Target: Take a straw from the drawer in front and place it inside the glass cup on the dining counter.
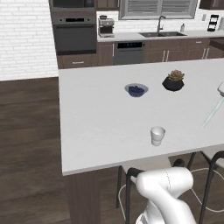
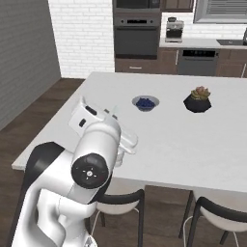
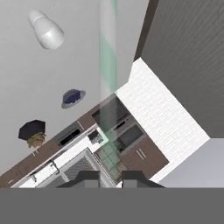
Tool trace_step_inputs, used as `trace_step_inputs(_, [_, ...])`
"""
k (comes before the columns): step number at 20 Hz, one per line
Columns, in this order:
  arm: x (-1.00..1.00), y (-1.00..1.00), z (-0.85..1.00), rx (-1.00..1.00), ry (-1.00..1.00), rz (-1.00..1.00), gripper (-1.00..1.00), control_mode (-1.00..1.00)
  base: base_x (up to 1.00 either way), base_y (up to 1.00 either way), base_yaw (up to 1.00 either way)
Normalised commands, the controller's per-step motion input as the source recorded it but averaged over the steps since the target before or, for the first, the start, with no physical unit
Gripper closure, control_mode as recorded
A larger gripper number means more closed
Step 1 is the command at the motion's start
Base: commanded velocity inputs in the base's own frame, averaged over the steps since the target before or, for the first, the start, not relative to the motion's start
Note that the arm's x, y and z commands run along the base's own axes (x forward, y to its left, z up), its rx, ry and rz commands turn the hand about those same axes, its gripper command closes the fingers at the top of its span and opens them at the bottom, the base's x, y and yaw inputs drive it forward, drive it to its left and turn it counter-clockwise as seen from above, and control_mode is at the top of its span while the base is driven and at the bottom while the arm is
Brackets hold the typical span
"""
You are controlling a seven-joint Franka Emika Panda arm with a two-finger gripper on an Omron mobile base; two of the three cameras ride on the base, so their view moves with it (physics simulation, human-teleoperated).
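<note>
My pincer (image 3: 109, 177) squeezes the thin pale green straw (image 3: 108, 57) above the big white dining counter (image 1: 96, 118). I must tip it upright over the small whitish glass cup (image 1: 157, 135), then lower slowly.

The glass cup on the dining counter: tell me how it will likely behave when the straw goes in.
The glass cup looks small, short and probably light, so a sideways nudge may slide it on the smooth dining counter. The straw looks far longer than the cup is tall, so it will likely lean on the rim and might tip it.
</note>
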Motion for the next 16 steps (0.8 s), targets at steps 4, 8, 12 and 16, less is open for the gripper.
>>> trace_step_inputs(4, [0.2,0.01,-0.26,-0.04,-0.08,0.03,1.0,-1.0,0.0,0.0,0.0])
trace_step_inputs(8, [0.32,0.03,-0.27,-0.04,-0.08,0.06,1.0,-1.0,0.0,0.0,0.0])
trace_step_inputs(12, [0.34,0.01,-0.24,-0.07,-0.01,0.06,1.0,-1.0,0.0,0.0,0.0])
trace_step_inputs(16, [0.42,0.16,-0.42,-0.15,0.0,0.07,1.0,-1.0,0.0,0.0,0.0])
